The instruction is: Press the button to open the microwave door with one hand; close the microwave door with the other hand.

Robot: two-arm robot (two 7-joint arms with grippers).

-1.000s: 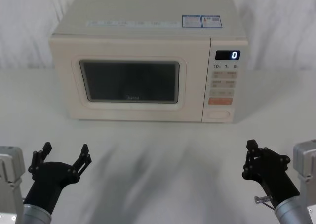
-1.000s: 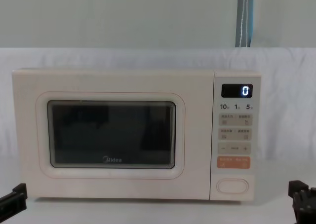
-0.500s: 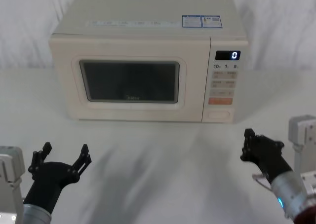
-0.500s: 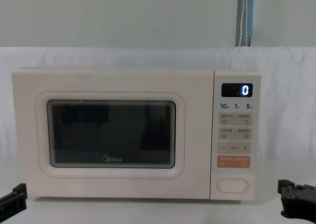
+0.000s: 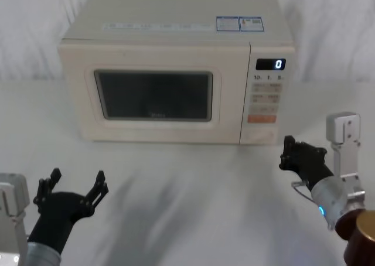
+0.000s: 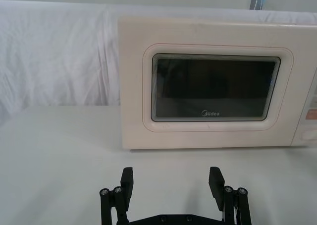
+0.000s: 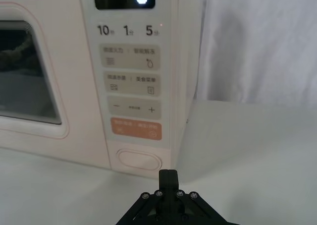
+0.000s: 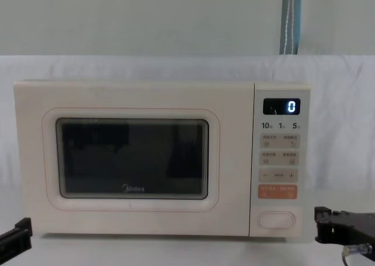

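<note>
Head view: boxy cream microwave on a white cloth, microwave door (image 5: 153,96) shut, facing the robot; left gripper (image 5: 75,187) low left, fingers spread; right gripper (image 5: 288,153) just right of the keypad corner, fingers pressed together. Right wrist view: smooth pill-shaped button (image 7: 139,160), long axis horizontal, under the orange key (image 7: 136,128), near the fingertip, apart. Chest view: glossy dark window, door flush.

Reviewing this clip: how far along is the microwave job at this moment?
Nothing is done yet: the microwave door is shut and the button is untouched. In hand: the right end effector, fingers together, sits just short of the button. The left end effector waits open, near the table's front edge. Left: press the button, then close the door with the left.
</note>
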